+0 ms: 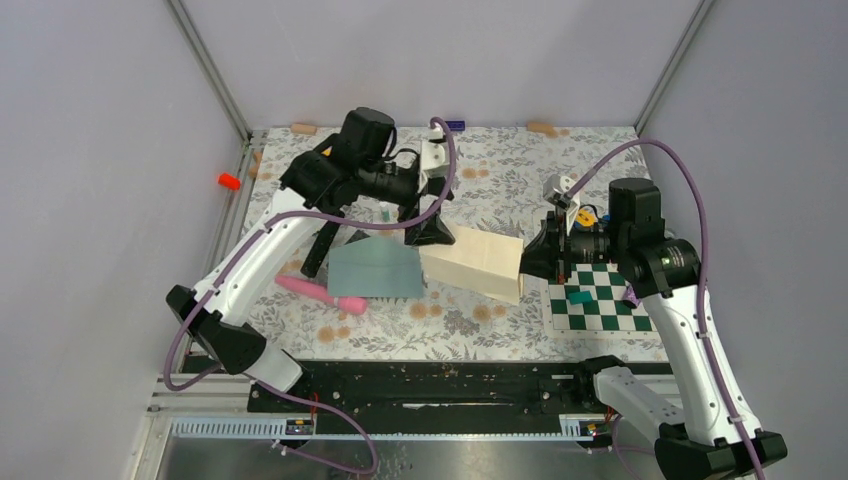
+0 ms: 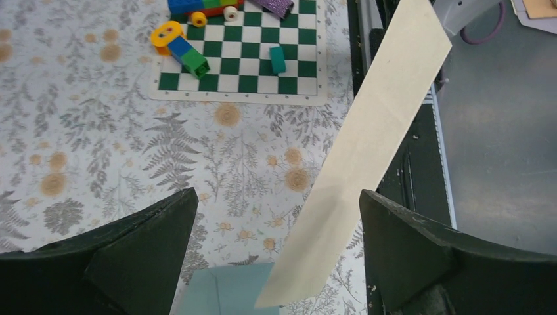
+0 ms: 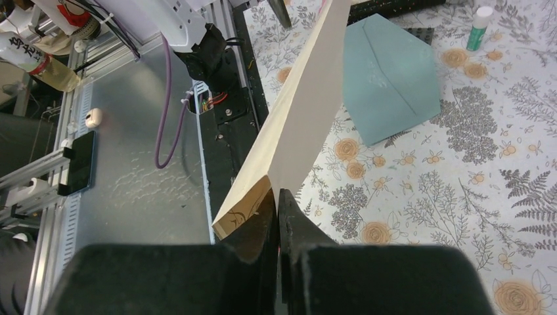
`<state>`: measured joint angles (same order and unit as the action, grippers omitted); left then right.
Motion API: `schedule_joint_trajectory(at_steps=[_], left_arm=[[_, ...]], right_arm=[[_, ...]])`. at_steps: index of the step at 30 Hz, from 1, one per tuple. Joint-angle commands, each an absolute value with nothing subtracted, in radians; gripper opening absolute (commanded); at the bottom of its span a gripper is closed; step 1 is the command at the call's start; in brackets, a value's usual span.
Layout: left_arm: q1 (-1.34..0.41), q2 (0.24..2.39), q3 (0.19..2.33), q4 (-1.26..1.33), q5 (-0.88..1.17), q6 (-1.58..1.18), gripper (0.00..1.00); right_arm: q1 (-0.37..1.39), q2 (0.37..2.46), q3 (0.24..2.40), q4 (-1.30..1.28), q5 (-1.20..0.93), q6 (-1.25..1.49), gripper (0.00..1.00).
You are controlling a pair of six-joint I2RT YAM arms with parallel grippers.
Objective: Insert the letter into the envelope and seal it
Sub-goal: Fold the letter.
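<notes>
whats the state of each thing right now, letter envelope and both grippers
letter: held above the table by one end
envelope: flat on the table, letter not yet inside
right gripper: shut on the letter
left gripper: open, letter's free end between its fingers, ungripped

You have one envelope (image 1: 375,270), one cream letter (image 1: 475,262), one checkered mat (image 1: 612,312), one glue stick (image 3: 479,27), one pink utensil (image 1: 320,294).
</notes>
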<state>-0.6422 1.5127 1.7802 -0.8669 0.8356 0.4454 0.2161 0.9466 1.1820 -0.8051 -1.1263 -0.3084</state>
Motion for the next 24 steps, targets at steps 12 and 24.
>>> schedule_joint_trajectory(at_steps=[12,24], left_arm=[[-0.664,1.566,1.832,-0.989,0.944,0.541,0.4],[-0.665,1.545,1.801,-1.043,0.969,0.581,0.0]], right_arm=[[0.236,0.916,1.149,-0.807,-1.077,-0.399,0.01],[0.236,0.896,1.132,-0.749,-1.015,-0.397,0.38]])
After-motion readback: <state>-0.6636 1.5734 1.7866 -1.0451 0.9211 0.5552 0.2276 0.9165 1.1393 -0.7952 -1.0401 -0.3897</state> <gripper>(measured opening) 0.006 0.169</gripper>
